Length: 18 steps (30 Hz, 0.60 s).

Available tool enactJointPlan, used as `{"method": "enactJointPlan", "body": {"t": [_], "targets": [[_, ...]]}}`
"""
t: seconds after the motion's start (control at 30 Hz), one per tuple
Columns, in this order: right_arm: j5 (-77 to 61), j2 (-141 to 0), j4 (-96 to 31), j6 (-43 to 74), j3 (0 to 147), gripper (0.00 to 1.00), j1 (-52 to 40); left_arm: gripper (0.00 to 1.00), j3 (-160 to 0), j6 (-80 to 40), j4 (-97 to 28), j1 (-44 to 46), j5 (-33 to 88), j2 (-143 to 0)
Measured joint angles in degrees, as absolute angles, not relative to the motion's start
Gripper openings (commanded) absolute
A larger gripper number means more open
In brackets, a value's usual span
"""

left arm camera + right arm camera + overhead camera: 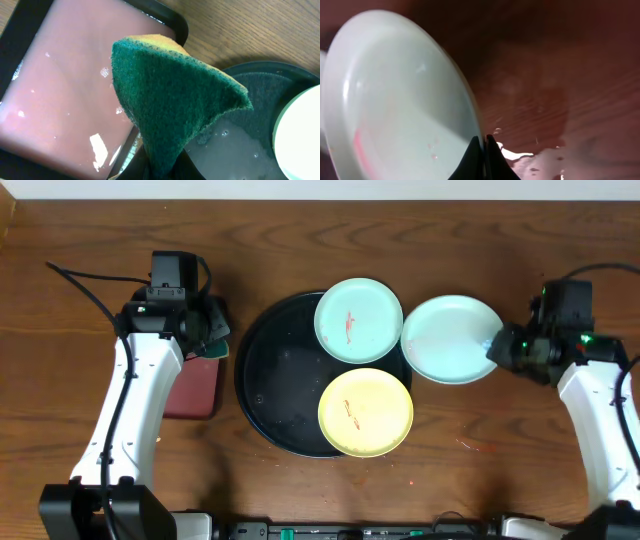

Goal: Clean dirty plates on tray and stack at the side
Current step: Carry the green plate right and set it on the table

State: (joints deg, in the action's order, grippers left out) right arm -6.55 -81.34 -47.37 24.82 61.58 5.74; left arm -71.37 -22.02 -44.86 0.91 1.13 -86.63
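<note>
Resting on the upper right of the black tray [265, 370], the smeared mint plate [358, 320] shows thin red marks at its centre and overhangs the tray rim. The yellow plate [365, 412] lies on the lower right of the same tray, just below it, and also carries red marks at its centre. The tray floor is wet, with droplets visible in the left wrist view [240, 145].

The second mint plate [452, 338] is held to the right of the tray, over the worktop [560, 470], its left edge touching or overlapping the smeared mint plate. The right claw [493, 345] is clamped on its right rim. In the right wrist view the fingertips [482, 147] meet on the rim of this plate [395, 100], which shows a faint pink streak near its lower left. The plate is raised above the worktop. Wet patches lie on the worktop [560, 75] beside the claw, and small red flecks [475, 445] mark the wood below the plate.

The left claw [212, 330] is positioned left of the black tray, above the reddish-brown tray [195, 390]. It is clamped on a sponge [170, 100], green scouring face toward the camera, yellow backing at the top edge. The reddish-brown tray [65, 90] holds a film of liquid.
</note>
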Motion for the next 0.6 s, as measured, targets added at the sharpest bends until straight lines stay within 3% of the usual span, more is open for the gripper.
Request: {"method": "enactJointPlan", "body": {"t": [0.17,0.6], "targets": [[-5.56,-81.41,-39.44,22.85,53.41,0.01,8.47,0.08,-71.37,-22.02,-44.91,0.91,1.13,-86.63],[-0.54,-86.98,-33.93,20.25,50.92,0.01,9.23,0.08,-71.37,-22.00,-44.86,0.91,1.10,-86.63]]}}
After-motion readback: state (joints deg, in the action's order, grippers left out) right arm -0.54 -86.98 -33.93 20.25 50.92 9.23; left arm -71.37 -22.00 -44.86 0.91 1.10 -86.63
